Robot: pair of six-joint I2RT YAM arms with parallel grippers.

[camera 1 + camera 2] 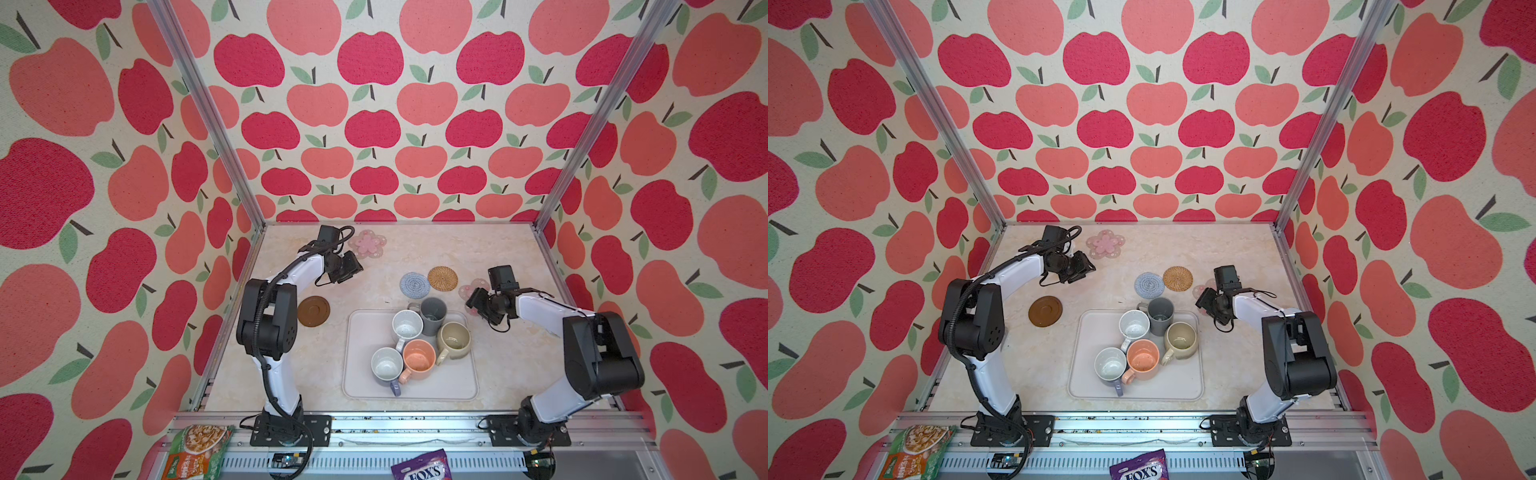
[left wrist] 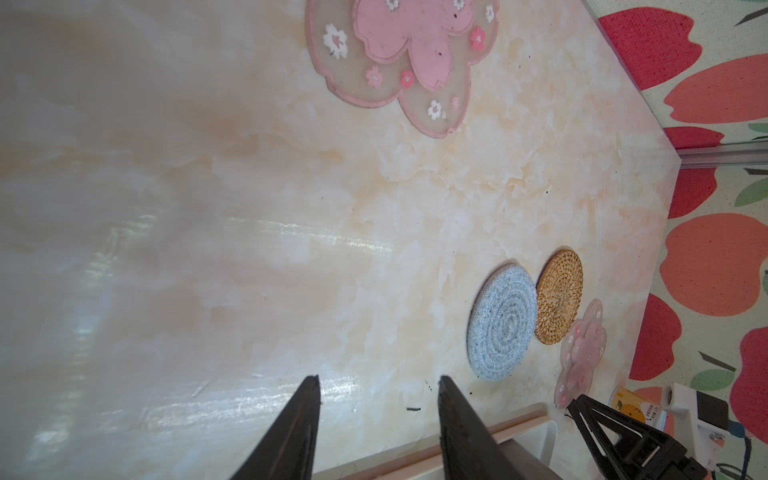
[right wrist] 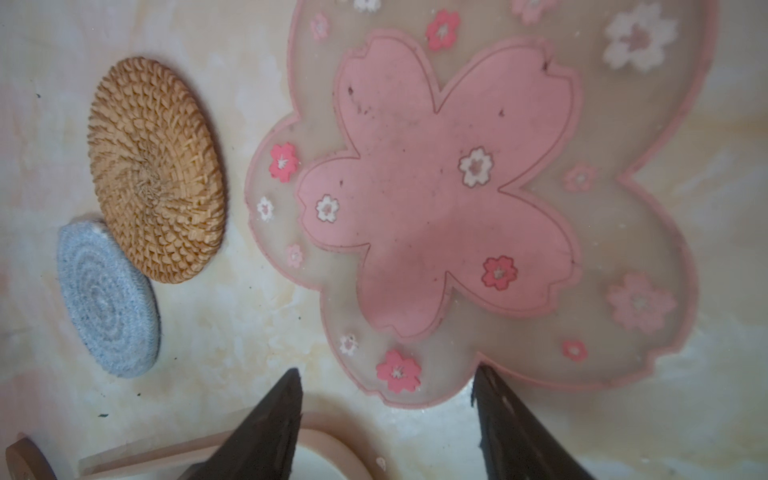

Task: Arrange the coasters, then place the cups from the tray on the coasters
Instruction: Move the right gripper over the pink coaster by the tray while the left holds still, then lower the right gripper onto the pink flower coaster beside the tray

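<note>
Right claw jaws apart, empty, over the pink flower coaster, two o'clock from the tray. Looks thin, floppy, light, so I'd pinch a petal edge.

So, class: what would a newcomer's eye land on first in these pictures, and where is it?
The red and pink apple wallpaper covers all three walls around the table. Five mugs crowd together on the pale tray at the front middle, while five coasters lie scattered on the table behind it and to its left.
</note>
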